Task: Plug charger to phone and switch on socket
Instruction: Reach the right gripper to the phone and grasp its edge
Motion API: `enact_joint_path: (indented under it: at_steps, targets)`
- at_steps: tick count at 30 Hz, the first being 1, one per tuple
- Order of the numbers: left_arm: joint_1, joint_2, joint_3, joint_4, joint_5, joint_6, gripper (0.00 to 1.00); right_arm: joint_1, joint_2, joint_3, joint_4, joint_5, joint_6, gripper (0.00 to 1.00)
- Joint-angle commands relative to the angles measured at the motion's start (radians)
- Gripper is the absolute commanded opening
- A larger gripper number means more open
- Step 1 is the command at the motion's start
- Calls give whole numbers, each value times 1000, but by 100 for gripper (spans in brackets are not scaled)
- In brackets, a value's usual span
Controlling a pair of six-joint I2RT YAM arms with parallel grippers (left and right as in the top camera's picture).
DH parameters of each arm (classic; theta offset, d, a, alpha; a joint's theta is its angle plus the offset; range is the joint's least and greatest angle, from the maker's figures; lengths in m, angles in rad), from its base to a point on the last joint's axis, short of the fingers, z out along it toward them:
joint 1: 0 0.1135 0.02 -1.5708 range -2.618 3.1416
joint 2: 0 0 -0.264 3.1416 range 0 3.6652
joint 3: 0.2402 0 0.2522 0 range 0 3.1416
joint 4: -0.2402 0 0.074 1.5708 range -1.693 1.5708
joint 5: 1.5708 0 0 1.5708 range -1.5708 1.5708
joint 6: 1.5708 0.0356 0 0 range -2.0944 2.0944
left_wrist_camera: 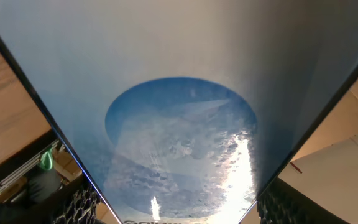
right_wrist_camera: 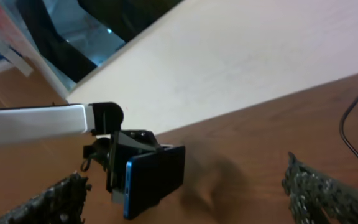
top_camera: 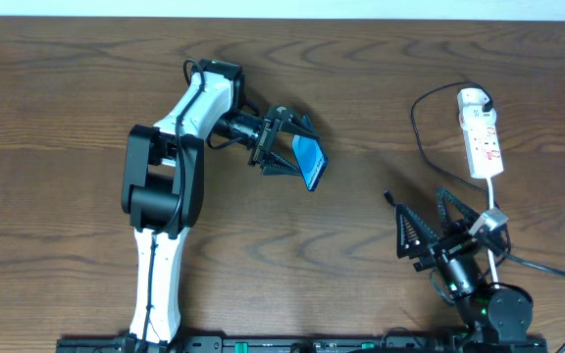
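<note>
My left gripper (top_camera: 300, 149) is shut on the phone (top_camera: 312, 163) and holds it above the table's middle, tilted on edge. In the left wrist view the phone's blue screen (left_wrist_camera: 179, 137) fills the frame between the two fingers (left_wrist_camera: 79, 208). The right wrist view shows the phone (right_wrist_camera: 157, 177) at an angle in front of me. My right gripper (top_camera: 430, 227) stands open and empty near the front right. The white socket (top_camera: 482, 139) lies at the far right. The charger's thin black cable (top_camera: 415, 118) loops left from a white adapter (top_camera: 473, 97) at the socket's far end.
A thick white cord (top_camera: 494, 230) runs from the socket toward the right arm's base. The table's pale far edge (right_wrist_camera: 229, 68) crosses the right wrist view. Bare brown wood lies between the two grippers.
</note>
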State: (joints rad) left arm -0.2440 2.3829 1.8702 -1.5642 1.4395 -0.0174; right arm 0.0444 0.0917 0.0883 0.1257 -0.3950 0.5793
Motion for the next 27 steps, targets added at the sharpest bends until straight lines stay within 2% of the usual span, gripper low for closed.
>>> enact_joint_path:
  at_steps: [1, 6, 10, 13, 17, 19, 22, 27]
  targets:
    - [0, 11, -8, -8, 41, 25, 60, -3, 156, 169, -18, -49, -91, 99]
    - [0, 11, -8, -8, 41, 25, 60, 13, 424, 395, -18, -163, -143, 99]
    - [0, 11, -8, -1, 41, 25, 60, 150, 610, 552, -41, -138, -164, 99]
    - [0, 11, -8, -1, 41, 25, 60, 286, 686, 611, -103, 8, -166, 99]
    - [0, 11, -8, -1, 41, 25, 60, 572, 792, 698, -277, 518, -137, 99]
    - [0, 11, -8, -1, 41, 25, 60, 754, 867, 736, -331, 788, -53, 99]
    - [0, 11, -8, -1, 40, 25, 60, 838, 911, 736, -294, 842, -53, 99]
    - [0, 11, -8, -1, 30, 25, 60, 877, 977, 736, -268, 773, -53, 99]
